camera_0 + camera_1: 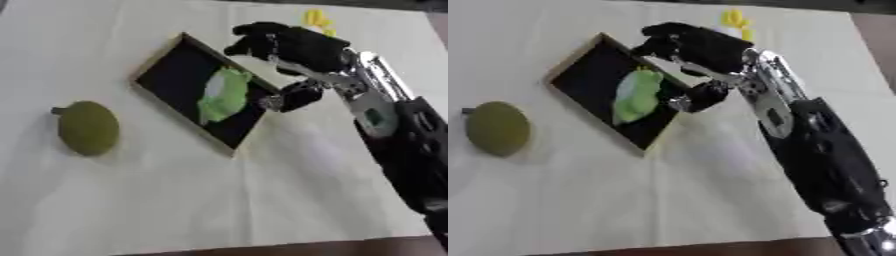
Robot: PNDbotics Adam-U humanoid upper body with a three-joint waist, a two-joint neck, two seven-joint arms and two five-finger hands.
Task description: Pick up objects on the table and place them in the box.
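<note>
The right hand hangs over the far right edge of the box, and we see its fingers stretched out to the left, nearly straight, with the thumb reaching toward the box's long right wall; nothing sits between them, so we read the hand as open and holding nothing. The arm behind it, black with silver joints, runs away from the box toward the lower right corner of both views. The box is a shallow tray with a tan rim and a dark inside, lying askew on the pale tabletop. Inside the box, toward its right wall, lies a light green object with a whitish patch on it (we cannot make out what it is beyond a soft, lumpy shape). The thumb is just beside this green object, though we cannot tell whether they touch. Well to the left of the box, apart from it, an olive-green round object with a short dark stub at its upper left rests on the tabletop. Beyond the box, past the hand, a small yellow object lies on the tabletop, partly hidden by the hand. The left hand shows in neither view.
</note>
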